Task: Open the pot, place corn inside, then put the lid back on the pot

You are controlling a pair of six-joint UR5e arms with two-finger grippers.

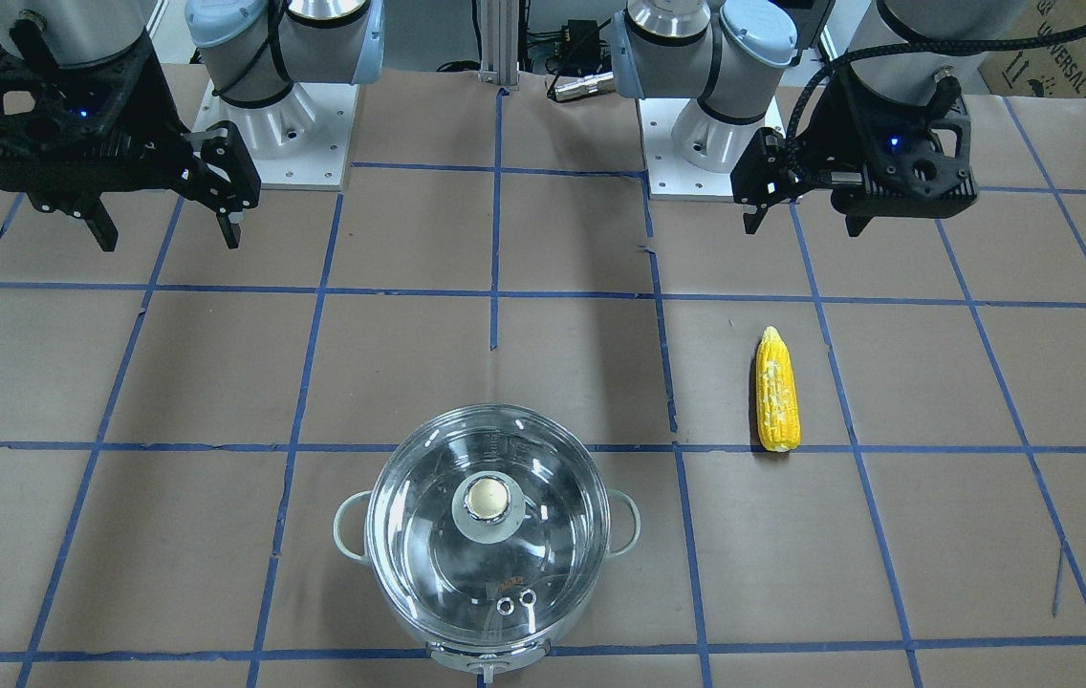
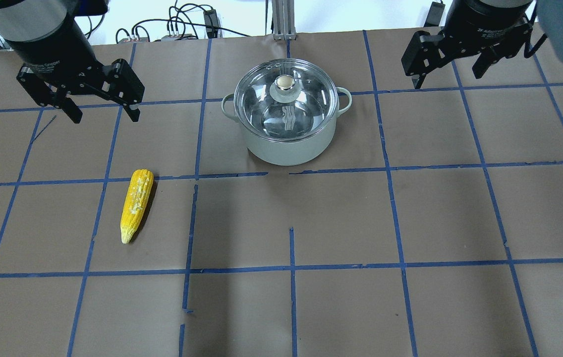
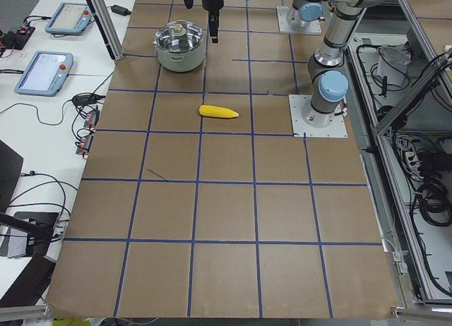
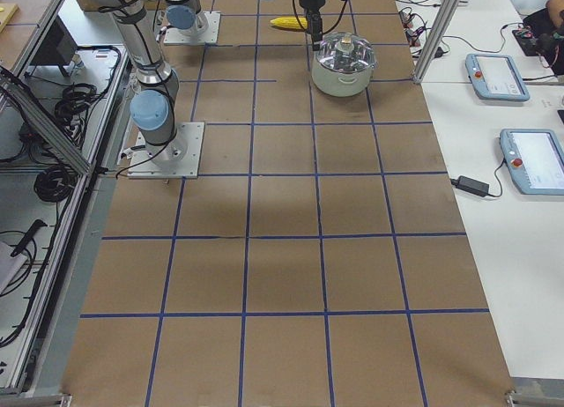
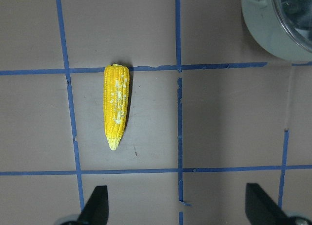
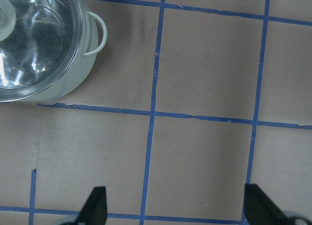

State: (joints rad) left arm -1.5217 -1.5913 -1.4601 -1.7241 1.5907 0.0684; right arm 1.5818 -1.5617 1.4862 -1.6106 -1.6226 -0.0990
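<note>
The round pale pot with two pale loop handles (image 2: 289,148) stands at the far middle of the brown paper-covered counter taped in a blue grid (image 2: 341,223). It is closed by the round clear glass lid with a metallic knob (image 2: 311,106). Glare on the glass makes the pot's inside hard to read. The front-facing view shows the whole pot, and each wrist view catches only a slice of it in a corner.

The yellow ear of corn with whitish patches (image 2: 136,204) lies flat on the robot's left, well apart from the pot, its pointed end toward the robot.

The left fingers (image 5: 95,208) hang raised off the counter, spread wide and holding nothing; the wrist view shows only their tips. The right fingers (image 6: 95,208) are likewise spread and empty, apart from the pot on their left.
</note>
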